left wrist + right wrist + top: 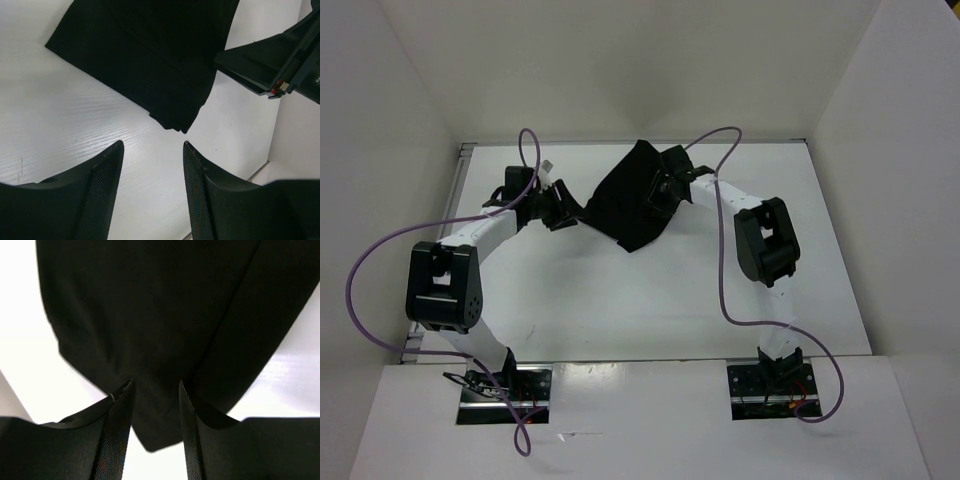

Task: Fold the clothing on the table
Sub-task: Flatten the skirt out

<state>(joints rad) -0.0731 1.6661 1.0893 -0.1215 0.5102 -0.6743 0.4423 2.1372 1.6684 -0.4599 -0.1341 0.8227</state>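
The clothing (625, 205) lies askew at the far middle of the table (620, 300), its long axis seemingly running far to near, one corner pointing toward the arms. The left gripper (153, 145) hangs partly open over bare tabletop just short of that corner, holding nothing. The right gripper (156, 382) stands partly open over the fabric; whether it pinches any is unclear. Purple cables (724, 270) loop alongside; white walls (620, 60) enclose the table.
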